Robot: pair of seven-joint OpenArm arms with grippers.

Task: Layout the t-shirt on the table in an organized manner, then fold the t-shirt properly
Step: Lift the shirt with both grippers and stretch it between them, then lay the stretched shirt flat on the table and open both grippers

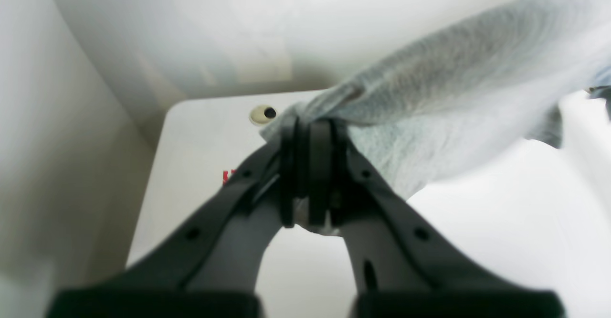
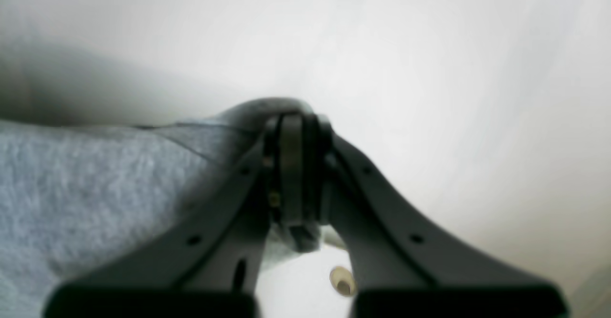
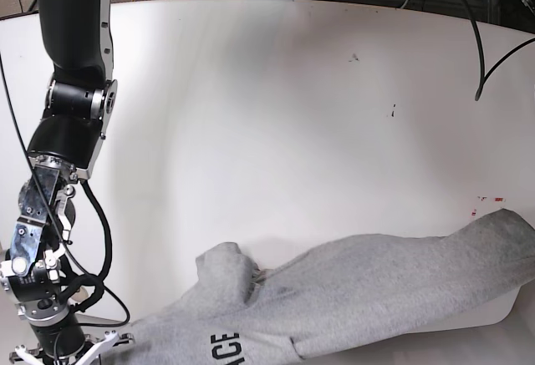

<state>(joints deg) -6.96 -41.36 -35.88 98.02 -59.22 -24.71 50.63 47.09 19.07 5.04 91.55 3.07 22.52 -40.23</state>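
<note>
T-shirt (image 3: 368, 286) lettering shows only in base view.

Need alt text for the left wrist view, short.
The left gripper, black fingers shut, pinches an edge of the heather-grey cotton t-shirt, which stretches up and right above the glossy white table. A round grommet hole sits just beyond the fingers.

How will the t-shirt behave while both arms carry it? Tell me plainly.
Probably floppy: the t-shirt sags into folds between the two grips in the base view. Likely light, since the left gripper and right gripper each hold it by a pinched bit of cloth. It should drag over the glossy table, not roll.
</note>
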